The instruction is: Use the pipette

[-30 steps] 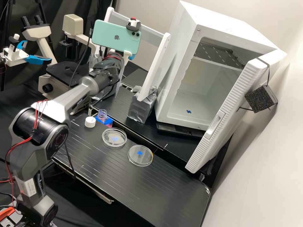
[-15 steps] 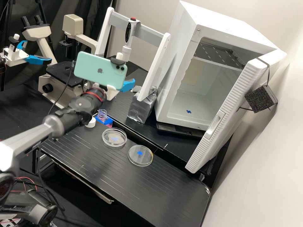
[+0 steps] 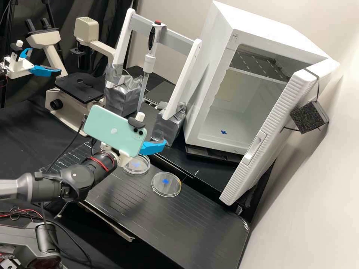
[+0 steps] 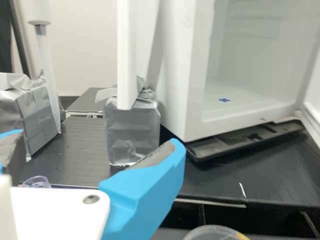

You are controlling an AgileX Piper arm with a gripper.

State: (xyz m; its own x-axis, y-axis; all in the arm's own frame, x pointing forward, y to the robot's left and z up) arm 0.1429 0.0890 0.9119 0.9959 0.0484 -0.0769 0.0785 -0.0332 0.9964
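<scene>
The pipette [image 3: 149, 61] hangs roughly upright at the crossbar [image 3: 170, 34] of a white stand, its body mostly white, with a red button [image 3: 158, 22] on top and a glossy dark oval panel [image 3: 152, 38] set into the handle. Below the handle comes a broad white collar, and from that runs a long, slender stem — pale and translucent, narrowing to a fine point low between the stand's two silver-wrapped feet [image 3: 122, 98] [image 3: 167, 125]. The gripper [image 3: 152, 147] is in front of the stand and well apart from the pipette, its blue fingers [image 4: 145, 200] spread with nothing pinched between them. A mint-green phone [image 3: 114, 130] is mounted just above it. On the black bench [image 3: 198, 220] lie two clear round dishes [image 3: 137, 164] [image 3: 166, 184], side by side, each showing a blue mark; the one nearer the white cabinet [image 3: 224, 123] has a yellowish patch at its edge. That cabinet stands beside the pipette's stand — its door [image 3: 269, 130] swung open, a blue mark on its floor.
</scene>
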